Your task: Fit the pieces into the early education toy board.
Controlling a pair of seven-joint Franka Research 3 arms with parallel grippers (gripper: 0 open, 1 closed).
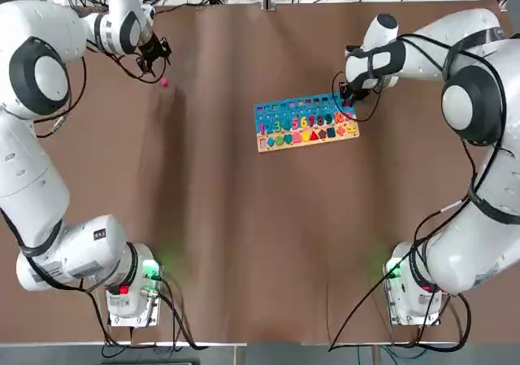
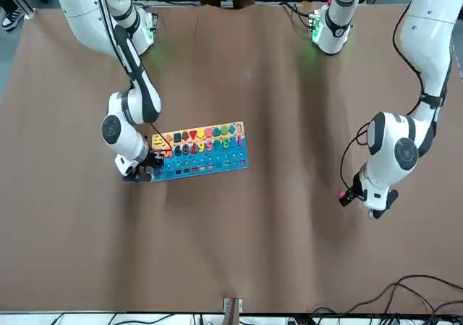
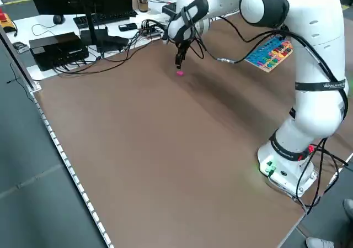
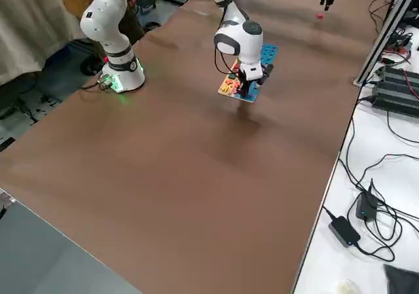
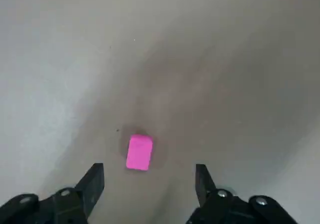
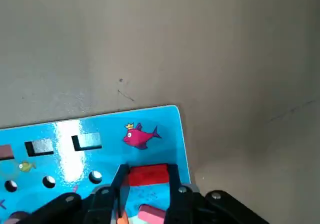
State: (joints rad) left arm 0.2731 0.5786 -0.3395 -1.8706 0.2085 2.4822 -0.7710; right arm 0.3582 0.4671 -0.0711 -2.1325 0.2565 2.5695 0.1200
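The early education toy board point(image 1: 307, 123) lies right of the table's middle, blue with a numeral row and a tan shape strip. My right gripper point(image 1: 348, 103) is at its right end, shut on a red piece point(image 6: 148, 175) that sits just over the blue field point(image 6: 100, 134) near a fish picture. Far off at the back left, a pink piece point(image 1: 164, 81) lies flat on the brown table. My left gripper point(image 1: 157, 56) hovers over it, open, and the pink piece point(image 5: 139, 153) shows just ahead of the gap between its fingers point(image 5: 94, 184).
Rectangular slots point(image 6: 87, 142) and round holes show on the board's blue field beside the red piece. A side desk point(image 3: 83, 32) with boxes and cables runs along the table's far edge. Both arm bases point(image 1: 130, 296) stand at the near edge.
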